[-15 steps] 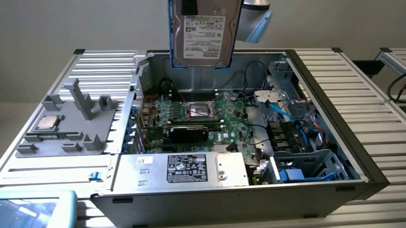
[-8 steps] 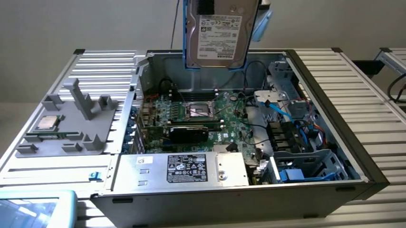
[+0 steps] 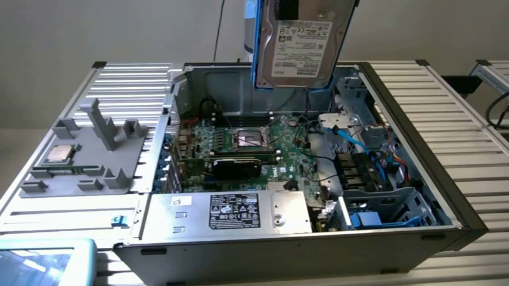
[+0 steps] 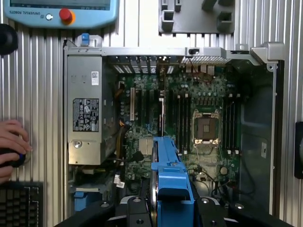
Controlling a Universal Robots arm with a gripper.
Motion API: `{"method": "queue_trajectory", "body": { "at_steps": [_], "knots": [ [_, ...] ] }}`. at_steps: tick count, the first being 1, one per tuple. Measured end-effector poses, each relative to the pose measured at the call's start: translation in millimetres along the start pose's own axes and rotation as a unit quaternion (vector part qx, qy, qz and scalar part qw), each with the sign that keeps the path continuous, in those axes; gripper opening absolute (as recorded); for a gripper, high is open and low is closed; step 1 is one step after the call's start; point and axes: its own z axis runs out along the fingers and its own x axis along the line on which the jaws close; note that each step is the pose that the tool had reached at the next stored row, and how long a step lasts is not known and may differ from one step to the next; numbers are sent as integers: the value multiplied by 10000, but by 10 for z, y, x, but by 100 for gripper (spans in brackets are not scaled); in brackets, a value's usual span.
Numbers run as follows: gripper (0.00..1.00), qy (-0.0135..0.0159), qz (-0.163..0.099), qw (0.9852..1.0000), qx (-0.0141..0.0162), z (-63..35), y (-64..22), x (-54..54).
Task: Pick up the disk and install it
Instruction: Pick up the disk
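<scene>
One disk (image 3: 301, 47), white printed label facing the exterior view, blue rails on its edges, gripped upright between the jaws above open computer case (image 3: 422, 143). Beneath: motherboard (image 3: 270, 149), black-labelled power supply (image 3: 230, 211). "UNIVERSAL ROBOTS" legible on teach pendant (image 4: 57, 14) resting on ribbed worktop (image 4: 23, 85).

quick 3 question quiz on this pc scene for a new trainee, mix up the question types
1. True or false: the disk already sits inside the open computer case.
2. What holds the disk? A) a person's hand B) the gripper C) nothing, it lies loose
3. Fill in: the rails along the disk's edges are ____ in colour.
Key: 1 false, it hangs above the case; 2 B; 3 blue.
</scene>
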Motion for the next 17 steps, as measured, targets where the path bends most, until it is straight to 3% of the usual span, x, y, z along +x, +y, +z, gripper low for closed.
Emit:
{"method": "queue_trajectory", "body": {
  "at_steps": [12,17],
  "knots": [
    [37,1,0,10000,0,-5,-401,203],
    [37,6,0,10000,0,-11,-514,278]
  ]
}}
